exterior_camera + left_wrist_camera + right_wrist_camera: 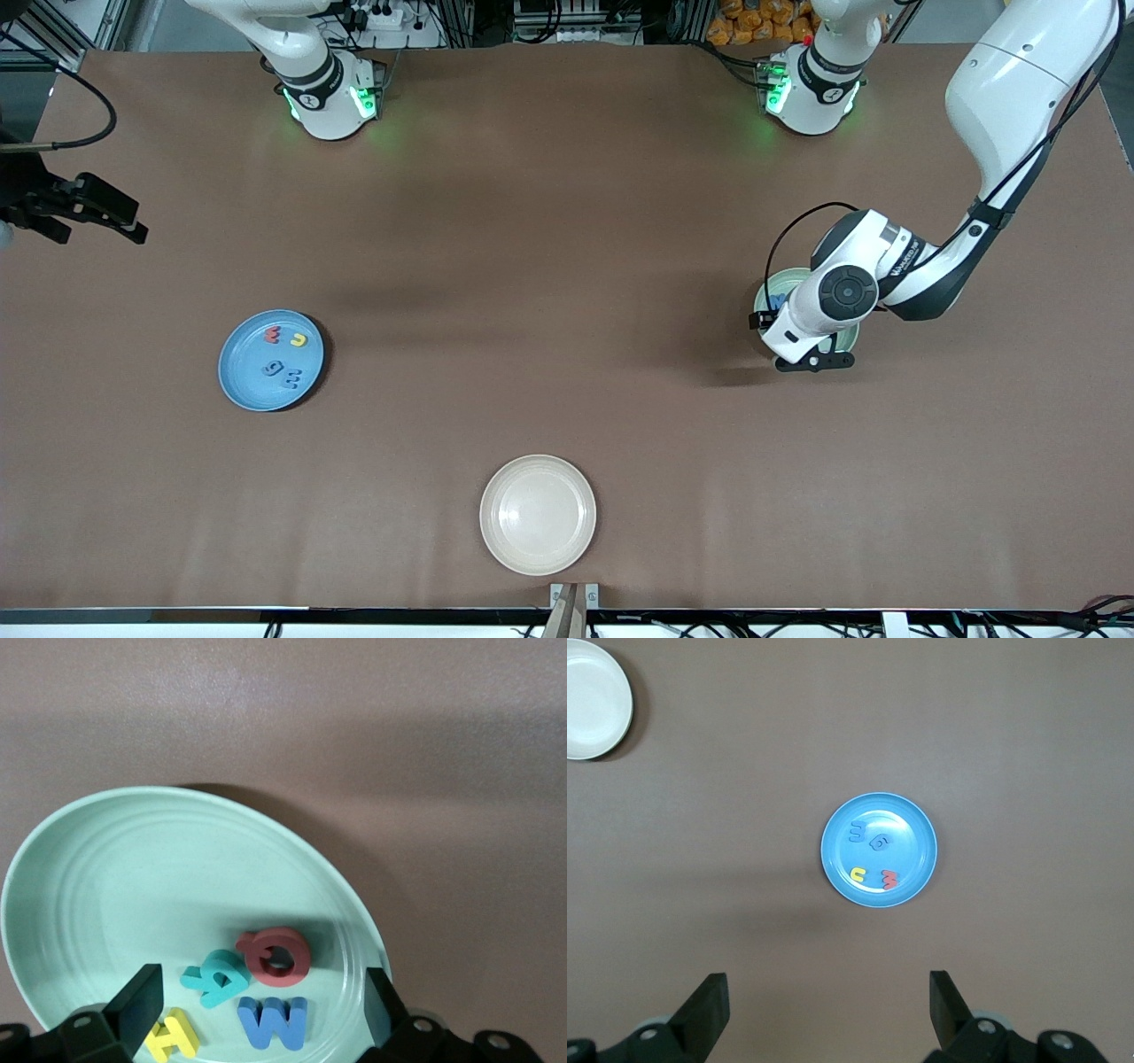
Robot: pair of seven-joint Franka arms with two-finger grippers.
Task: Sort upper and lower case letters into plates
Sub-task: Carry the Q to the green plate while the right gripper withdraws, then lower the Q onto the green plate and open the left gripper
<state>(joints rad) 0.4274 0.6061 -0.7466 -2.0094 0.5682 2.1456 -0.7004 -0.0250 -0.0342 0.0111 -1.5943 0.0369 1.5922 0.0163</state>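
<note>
Left wrist view: four letters (pixel 252 997) in the mint plate (pixel 106 895), left gripper (pixel 257 1001) jaws apart above them; the blue plate (pixel 239 381) holds four (looks finished), right gripper (pixel 828 1010) jaws apart, waiting.

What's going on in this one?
Two arms are sorting foam letters into plates. The left gripper hangs over the mint plate, jaws open and empty, with four letters lying in it. The blue plate toward the right arm's end holds the other four letters. The right gripper waits high above the table, open. The cream plate holds nothing.
</note>
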